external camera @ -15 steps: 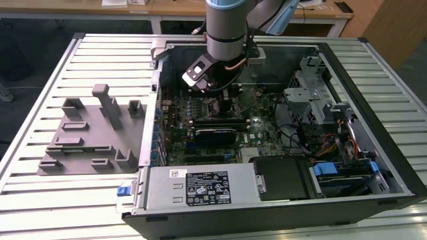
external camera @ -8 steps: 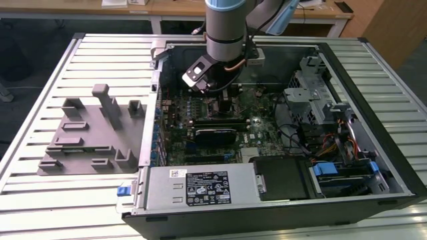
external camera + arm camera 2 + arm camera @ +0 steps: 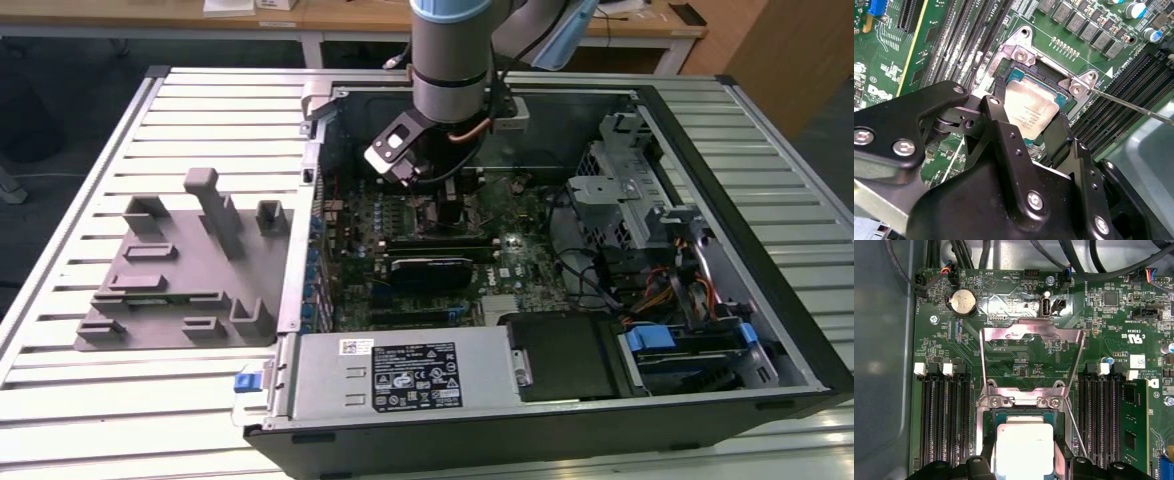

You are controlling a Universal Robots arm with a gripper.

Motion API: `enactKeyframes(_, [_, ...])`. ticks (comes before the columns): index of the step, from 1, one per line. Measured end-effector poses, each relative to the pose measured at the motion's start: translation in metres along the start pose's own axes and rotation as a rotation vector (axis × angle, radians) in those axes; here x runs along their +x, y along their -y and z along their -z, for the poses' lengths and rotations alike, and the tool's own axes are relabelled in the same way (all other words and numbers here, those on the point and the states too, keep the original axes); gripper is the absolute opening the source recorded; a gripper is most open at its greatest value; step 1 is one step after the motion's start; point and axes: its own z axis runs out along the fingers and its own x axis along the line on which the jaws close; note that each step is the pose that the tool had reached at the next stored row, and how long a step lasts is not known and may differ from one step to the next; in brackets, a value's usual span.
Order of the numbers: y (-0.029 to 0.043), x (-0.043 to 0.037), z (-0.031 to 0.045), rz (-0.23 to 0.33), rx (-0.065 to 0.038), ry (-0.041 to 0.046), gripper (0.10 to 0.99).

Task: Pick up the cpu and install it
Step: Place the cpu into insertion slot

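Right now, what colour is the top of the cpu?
Silver-grey metal; the cpu shows best in the first wrist view.

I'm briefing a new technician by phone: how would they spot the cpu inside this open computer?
In the open computer case, find the green motherboard and the opened metal load plate between its banks of black memory slots. At the socket by that plate's hinge, the gripper holds the cpu. It is flat, square and silver-topped, unlike the long green memory stick nearby.
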Motion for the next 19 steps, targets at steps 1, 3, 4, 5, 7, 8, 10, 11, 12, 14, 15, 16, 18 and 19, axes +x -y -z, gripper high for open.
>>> enactKeyframes(1, [0.0000,0.0000,0.0000,0.000,0.000,-0.0001,0.541])
enactKeyframes(3, [0.0000,0.0000,-0.0001,0.000,0.000,-0.0002,0.541])
enactKeyframes(4, [0.0000,0.0000,-0.0001,0.000,0.000,-0.0001,0.541])
enactKeyframes(5, [0.0000,0.0000,-0.0001,0.000,0.000,-0.0001,0.541])
enactKeyframes(7, [0.0000,0.0000,-0.0002,0.000,0.000,-0.0004,0.541])
enactKeyframes(8, [-0.0001,0.0001,-0.0003,0.000,-0.001,-0.0006,0.553])
enactKeyframes(10, [-0.0001,0.0002,-0.0005,0.000,-0.001,-0.0012,0.612])
enactKeyframes(11, [-0.0001,0.0001,-0.0004,0.000,-0.001,-0.0008,0.612])
enactKeyframes(12, [0.0000,0.0000,-0.0002,0.000,0.000,-0.0003,0.612])
enactKeyframes(14, [0.0000,0.0000,0.0004,0.000,0.000,0.0000,0.612])
enactKeyframes(15, [0.0000,0.0000,0.0013,0.000,0.000,-0.0002,0.612])
enactKeyframes(16, [-0.0001,-0.0001,0.0026,0.000,0.000,-0.0002,0.612])
enactKeyframes(18, [-0.0003,-0.0002,0.0061,0.000,0.000,-0.0002,0.612])
enactKeyframes(19, [-0.0003,-0.0002,0.0082,0.000,0.000,-0.0002,0.612])
